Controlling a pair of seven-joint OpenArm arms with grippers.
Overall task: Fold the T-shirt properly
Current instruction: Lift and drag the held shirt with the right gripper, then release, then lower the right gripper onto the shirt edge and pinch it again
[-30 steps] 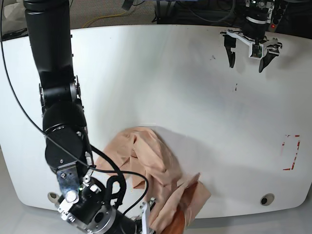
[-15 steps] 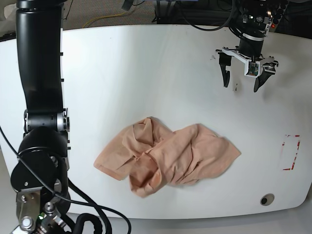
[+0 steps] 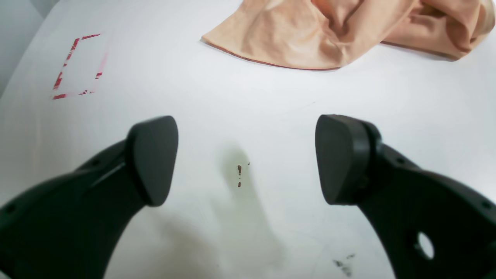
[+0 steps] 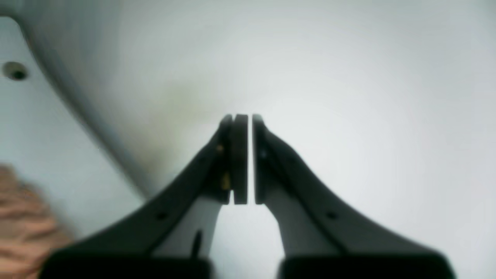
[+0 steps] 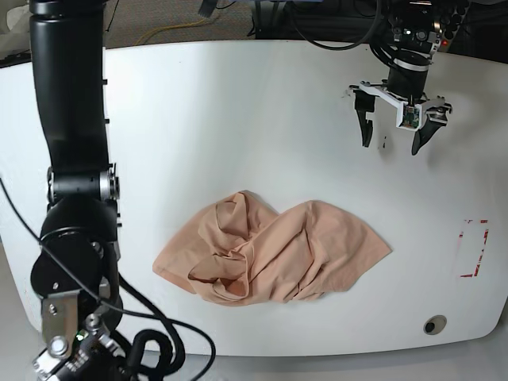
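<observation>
Crumpled peach cotton T-shirt [image 5: 274,254] lies mid-frame — bring your empty, pinched right gripper down to its left part, opening it; left gripper stays wide-spread.

White table [image 5: 238,119], crumpled peach T-shirt [image 5: 274,250] near its front edge, red tape outline [image 5: 474,248] at right

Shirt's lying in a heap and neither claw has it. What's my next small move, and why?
Probably bring the right claw back over the T-shirt's left part, opening it to take hold there. The shirt lies crumpled on the table, unheld, and needs spreading flat before any fold.
</observation>
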